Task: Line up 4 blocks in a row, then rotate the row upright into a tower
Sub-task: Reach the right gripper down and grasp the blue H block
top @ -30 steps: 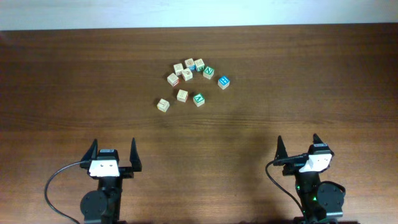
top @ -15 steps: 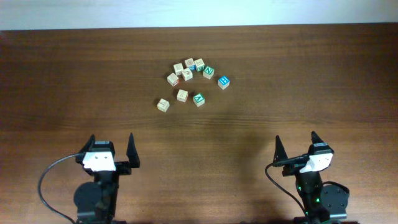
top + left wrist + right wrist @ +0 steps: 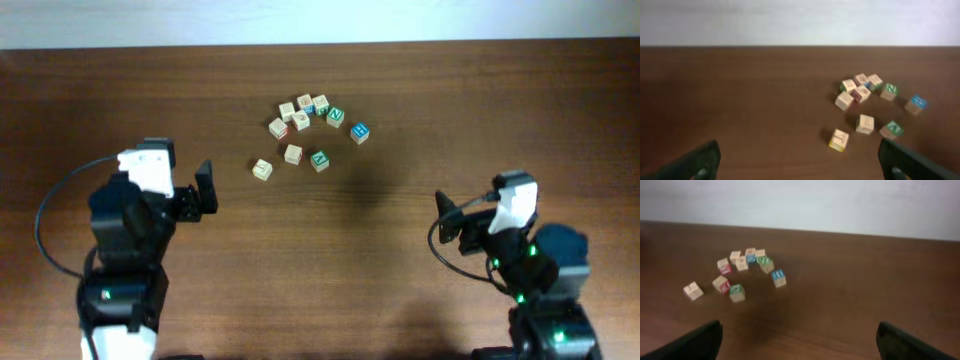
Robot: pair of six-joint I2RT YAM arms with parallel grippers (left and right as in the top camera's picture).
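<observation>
Wooden letter cubes are scattered on the far middle of the brown tabletop, well apart from both claws. The blue H cube is set at the right end of the group. The green V-like cube is placed nearer the arms, with one pale tan cube just beside it and a second pale tan cube further left. The green N cube is seen behind them. The left claw is spread wide and holds nothing. The right claw is likewise spread wide and empty.
</observation>
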